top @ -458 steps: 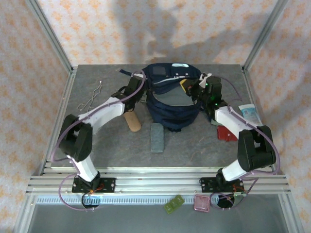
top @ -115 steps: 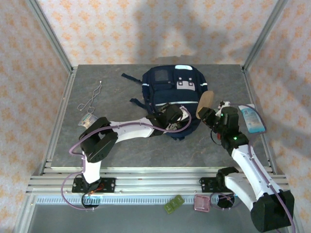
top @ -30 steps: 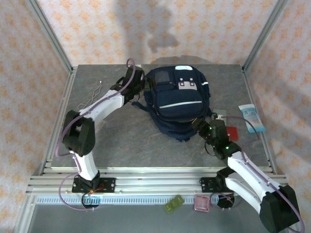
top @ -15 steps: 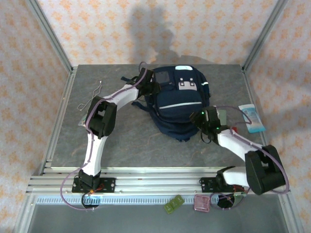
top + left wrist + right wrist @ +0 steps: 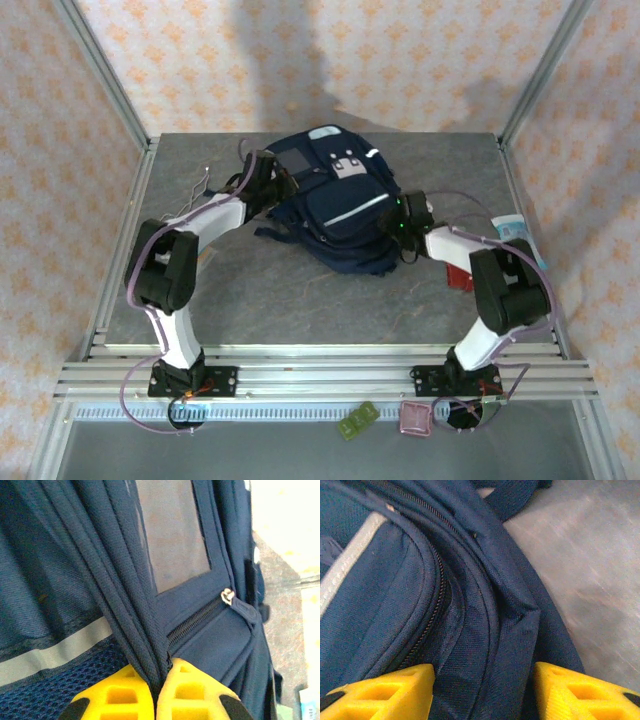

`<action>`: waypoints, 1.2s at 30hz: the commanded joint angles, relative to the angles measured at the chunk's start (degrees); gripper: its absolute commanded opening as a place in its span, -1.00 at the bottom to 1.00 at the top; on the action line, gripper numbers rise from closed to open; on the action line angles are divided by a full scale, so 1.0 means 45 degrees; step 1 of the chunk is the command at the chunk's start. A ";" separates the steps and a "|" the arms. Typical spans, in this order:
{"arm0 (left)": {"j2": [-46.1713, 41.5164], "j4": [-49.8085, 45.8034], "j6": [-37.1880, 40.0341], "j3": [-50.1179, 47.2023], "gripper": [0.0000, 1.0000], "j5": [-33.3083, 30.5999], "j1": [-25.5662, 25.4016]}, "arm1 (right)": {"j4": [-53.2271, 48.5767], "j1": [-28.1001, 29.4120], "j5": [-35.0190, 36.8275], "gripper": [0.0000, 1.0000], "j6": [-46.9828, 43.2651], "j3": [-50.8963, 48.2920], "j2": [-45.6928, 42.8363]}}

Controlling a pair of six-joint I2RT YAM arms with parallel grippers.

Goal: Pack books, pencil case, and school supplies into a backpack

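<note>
Since half a second ago, the backpack [image 5: 335, 205] has swung round. Its top was pointing straight to the far side, and now it is pointing far-left. We are seeing it lying at the far middle of the table [image 5: 260, 290], with its long side running from far-left to near-right. Our left gripper [image 5: 159, 677] is pinching a dark strap [image 5: 125, 580] tight at the bag's left side. Our right gripper [image 5: 482, 680] is sitting at the bag's right edge with its fingers spread wide around the cloth. We think we are turning the zipped bag. Next, the right gripper needs to squeeze that edge so both can pull together.
</note>
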 commanded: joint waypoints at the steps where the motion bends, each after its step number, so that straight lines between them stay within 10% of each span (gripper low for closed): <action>1: -0.0676 0.1886 -0.1507 -0.0977 -1.00 0.2112 -0.0354 | 0.0939 -0.0153 0.0480 0.10 -0.0408 0.1850 0.0732; 8: -0.0773 0.2388 -0.2071 -0.1438 -0.88 0.2020 -0.0926 | -0.1020 -0.0222 0.0320 0.11 -0.1602 0.4278 0.1685; 14: -0.1004 0.2705 -0.2229 -0.1972 -0.14 0.1455 -0.1366 | -0.1700 0.0227 0.0481 0.17 -0.2097 0.2679 -0.0504; 21: -0.1109 0.1725 -0.1813 -0.2364 -0.02 0.0663 -0.1864 | -0.1816 0.0710 -0.0098 0.18 -0.1855 0.0656 -0.2662; 26: -0.0602 0.1697 -0.1731 -0.2305 -0.17 0.0768 -0.1916 | -0.1102 0.1301 -0.1286 0.14 -0.2192 -0.0153 -0.3596; 30: -0.0367 0.1728 -0.1820 -0.1781 -0.92 0.1000 -0.1912 | -0.0620 0.2183 -0.2064 0.00 -0.2915 -0.0557 -0.3663; 36: -0.0980 0.2118 -0.2366 -0.1495 -1.00 0.1639 -0.1981 | 0.0961 0.3696 -0.2379 -0.16 -0.2947 -0.1128 -0.3363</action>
